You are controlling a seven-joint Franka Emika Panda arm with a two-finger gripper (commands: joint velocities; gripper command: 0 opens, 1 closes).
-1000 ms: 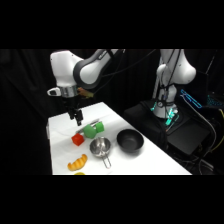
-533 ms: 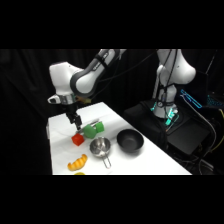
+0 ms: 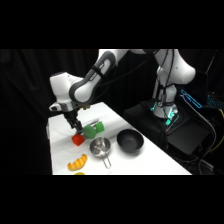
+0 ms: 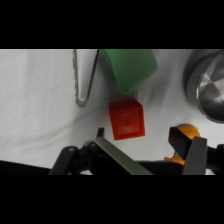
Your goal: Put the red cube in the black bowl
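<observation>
So the gripper (image 3: 75,127) is hanging low over the left part of the white table (image 3: 145,157), right above the red cube (image 3: 77,139). In the side view its tip sits just over the cube's top, a touch toward the back-left of it, and I honestly can't tell whether it's touching.

The wrist view is clearer. The red cube (image 4: 127,118) sits flat on the table between the two fingers, one finger (image 4: 99,134) near the cube's lower left corner and the other well off to the right, so the fingers are spread apart with nothing clamped. The cube is nearer the left finger than the right one.

The green object (image 4: 129,67) sits just beside the cube, its edge right at the cube's top in the wrist view; can't say if they touch. In the side view the green object (image 3: 93,129) is right of the cube. The metal cup (image 3: 100,147) is in front of that, and the black bowl (image 3: 130,140) is further right, well apart from the cube. An orange croissant toy (image 3: 77,162) lies near the front edge.
</observation>
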